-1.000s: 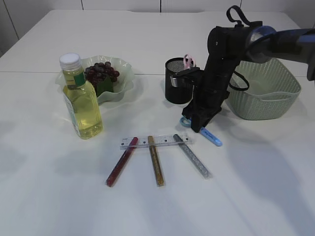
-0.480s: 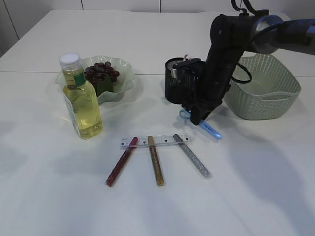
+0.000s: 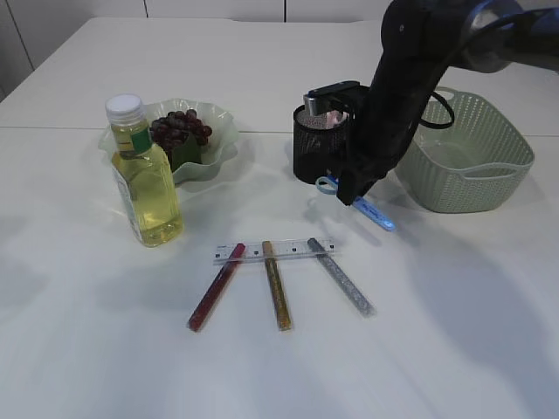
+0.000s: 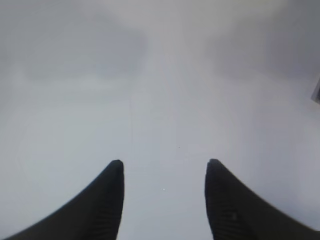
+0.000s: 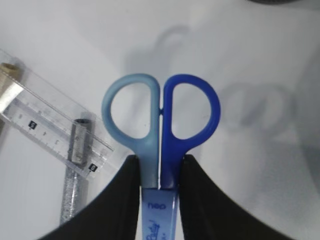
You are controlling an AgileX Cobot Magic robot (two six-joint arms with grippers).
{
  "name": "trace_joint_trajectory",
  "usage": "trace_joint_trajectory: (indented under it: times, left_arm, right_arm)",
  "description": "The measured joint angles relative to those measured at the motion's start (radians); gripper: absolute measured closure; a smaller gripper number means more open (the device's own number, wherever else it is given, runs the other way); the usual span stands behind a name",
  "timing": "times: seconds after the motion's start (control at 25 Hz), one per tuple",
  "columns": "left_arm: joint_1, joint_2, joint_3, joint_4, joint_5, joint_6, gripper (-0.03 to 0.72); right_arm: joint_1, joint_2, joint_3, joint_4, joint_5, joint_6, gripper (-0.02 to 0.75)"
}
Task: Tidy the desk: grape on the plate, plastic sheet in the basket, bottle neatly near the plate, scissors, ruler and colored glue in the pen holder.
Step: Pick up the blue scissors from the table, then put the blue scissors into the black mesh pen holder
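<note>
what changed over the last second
The right gripper, shut on the blue scissors, has lifted them off the table and moved up toward the pen holder. Bottle, plate, ruler, glue sticks and basket stayed put.

light: bright, even | shadows: soft | left wrist view: blurred
</note>
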Motion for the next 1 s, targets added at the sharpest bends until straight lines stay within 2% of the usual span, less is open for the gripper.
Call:
trace_joint_trajectory:
  times: [0.52, 0.88, 1.0]
  left_arm:
    - [0.000, 0.000, 0.000, 0.000, 0.002, 0.000, 0.309]
    - [0.000, 0.000, 0.000, 0.000, 0.021, 0.000, 0.309]
    - [0.000, 0.000, 0.000, 0.000, 0.032, 0.000, 0.309]
  right_arm:
    - [-0.013, -0.107, 0.000, 0.136, -0.008, -0.079, 0.535]
    - [-0.052, -0.139, -0.028, 0.260, -0.143, -0.126, 0.535]
    - [-0.058, -0.139, -0.028, 0.285, -0.236, -0.128, 0.535]
